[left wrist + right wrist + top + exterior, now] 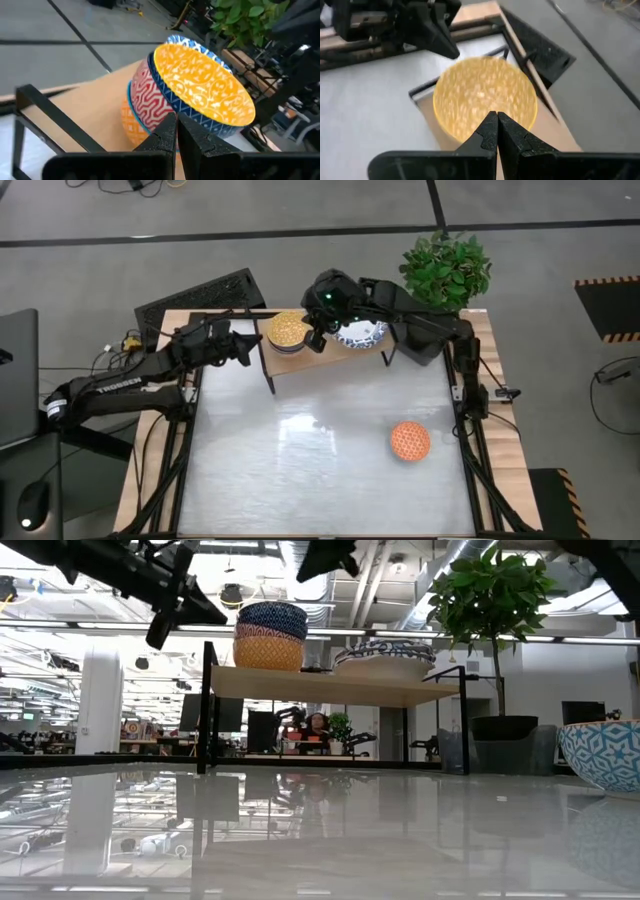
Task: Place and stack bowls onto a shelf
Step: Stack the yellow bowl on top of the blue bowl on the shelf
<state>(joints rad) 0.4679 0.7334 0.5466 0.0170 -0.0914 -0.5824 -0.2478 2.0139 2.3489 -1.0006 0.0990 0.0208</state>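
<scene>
The light wood shelf stands at the table's far middle. On its left end rests a stack of three small bowls: yellow-orange at the bottom, orange-red in the middle, dark blue with a yellow inside on top. Wide white bowls with blue rims sit on its right end. A small bowl, orange-red inside and light blue outside, rests on the table at the right. My left gripper is shut, just left of the stack. My right gripper is shut, above the stack's right side.
A potted plant stands at the far right corner behind the shelf. A black grille-like panel lies beyond the table's far left edge. The shelf's black legs stand on the table top. The table's middle and near part is glossy white.
</scene>
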